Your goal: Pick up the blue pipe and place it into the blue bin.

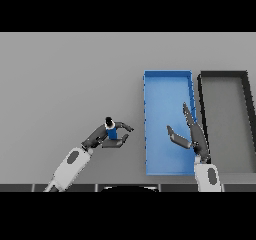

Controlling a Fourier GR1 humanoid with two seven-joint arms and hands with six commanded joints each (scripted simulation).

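The blue pipe point(111, 130) is a short blue cylinder with a dark cap, standing upright on the grey table left of the blue bin point(150, 119). My left hand point(102, 137) is curled round it, thumb on one side and fingers on the other. My right hand point(192, 134) hovers over the right part of the blue bin, fingers straight and thumb spread, holding nothing.
A black bin point(202, 104) stands directly right of the blue bin, their long sides nearly touching. The grey table point(65, 74) stretches to the left and far side.
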